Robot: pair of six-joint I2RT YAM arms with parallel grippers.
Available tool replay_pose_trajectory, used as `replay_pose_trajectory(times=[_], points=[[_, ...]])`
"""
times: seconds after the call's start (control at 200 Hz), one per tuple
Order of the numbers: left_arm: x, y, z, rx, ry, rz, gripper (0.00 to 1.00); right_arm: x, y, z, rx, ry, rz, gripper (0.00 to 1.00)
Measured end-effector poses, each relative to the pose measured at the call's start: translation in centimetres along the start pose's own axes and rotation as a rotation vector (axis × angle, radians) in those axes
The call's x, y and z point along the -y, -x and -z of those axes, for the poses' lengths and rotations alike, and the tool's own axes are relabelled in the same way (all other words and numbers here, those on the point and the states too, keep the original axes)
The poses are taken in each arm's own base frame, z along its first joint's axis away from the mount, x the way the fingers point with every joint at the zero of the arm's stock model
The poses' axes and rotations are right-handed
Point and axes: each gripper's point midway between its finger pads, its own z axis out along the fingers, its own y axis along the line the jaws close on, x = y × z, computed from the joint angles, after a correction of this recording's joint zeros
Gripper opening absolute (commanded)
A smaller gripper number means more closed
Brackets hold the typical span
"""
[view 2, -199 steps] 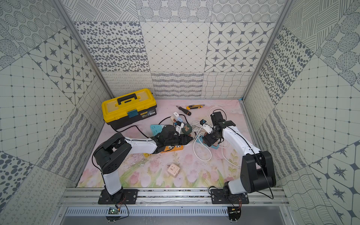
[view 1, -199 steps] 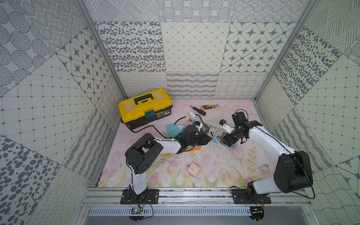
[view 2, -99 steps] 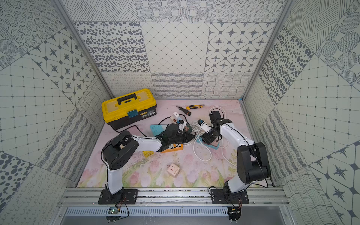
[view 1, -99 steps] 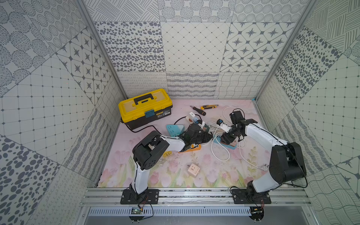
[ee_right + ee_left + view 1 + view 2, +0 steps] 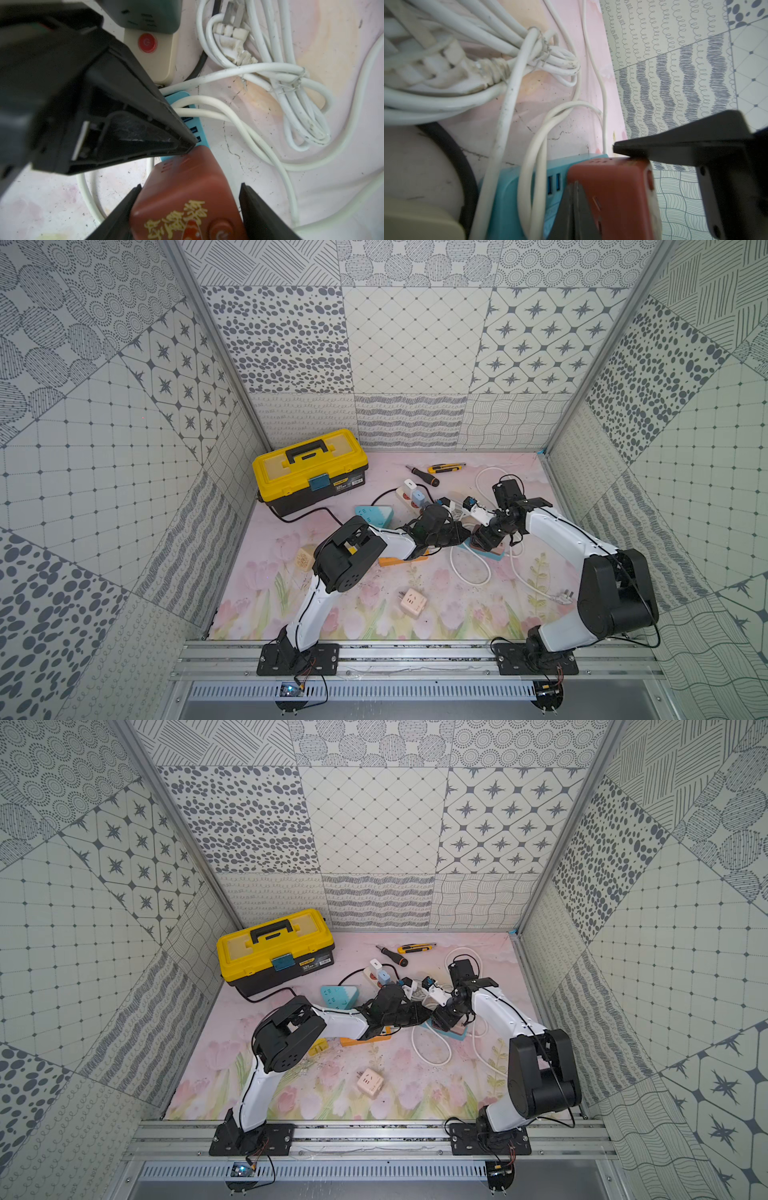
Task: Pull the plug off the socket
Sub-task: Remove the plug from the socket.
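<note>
The right hand (image 5: 190, 185) pinches the red-brown plug (image 5: 608, 187), its fingers (image 5: 122, 209) set against opposite sides. The plug is seated in the blue socket strip (image 5: 506, 187), which lies flat on the table (image 5: 457, 614) right of centre. The left hand (image 5: 575, 187) is pressed together and holds nothing. Its tip rests at the seam where plug meets strip, apparently to pin the strip down, though which of the two it bears on cannot be told.

The main risk is that the strip rises with the plug. That narrow tip has little purchase, and if it slides off, or sits partly on the plug, the pull lifts everything together. The plug's sides look smooth and rounded, so the fingers may slip upward instead of drawing it out. White cables (image 5: 249, 124) cross the strip just beside the plug, so a tilted or sideways pull would likely snag and drag them. The two hands nearly touch, so any twist could knock them together.

Room is tight at table level. The beige power strip (image 5: 162, 62) and a tied cable bundle (image 5: 301, 104) crowd the far side. Straight up looks free, and the walls stand well apart from the work.
</note>
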Motion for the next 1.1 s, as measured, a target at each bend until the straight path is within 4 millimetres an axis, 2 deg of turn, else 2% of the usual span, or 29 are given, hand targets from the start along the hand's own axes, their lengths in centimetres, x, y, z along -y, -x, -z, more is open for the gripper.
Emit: replay_pose_trajectory(times=[0.41, 0.495, 0.645, 0.755, 0.871, 1.021, 1.101], points=[[-0.9, -0.5, -0.3, 0.004, 0.053, -0.025, 0.0, 0.1, 0.0, 0.0, 0.001, -0.004, -0.016, 0.35], [-1.0, -0.5, -0.3, 0.003, 0.059, -0.024, 0.0, 0.1, 0.0, 0.0, 0.003, -0.003, -0.02, 0.26], [-1.0, -0.6, -0.5, 0.0, 0.063, -0.026, 0.0, 0.2, 0.1, 0.1, 0.006, -0.002, -0.028, 0.0], [-1.1, -0.5, -0.7, 0.003, 0.064, -0.032, 0.0, 0.3, 0.2, 0.3, 0.014, -0.008, -0.044, 0.0], [-1.1, -0.4, -0.9, 0.01, 0.065, -0.044, 0.0, 0.6, 1.2, 1.0, 0.043, -0.015, -0.05, 0.0], [-1.1, -0.3, -1.0, 0.018, 0.069, -0.053, 0.0, 2.0, 4.9, 3.1, 0.17, -0.054, -0.038, 0.0], [-1.1, -0.3, -1.1, 0.021, 0.068, -0.055, 0.0, 2.5, 6.2, 4.1, 0.217, -0.073, -0.028, 0.0]])
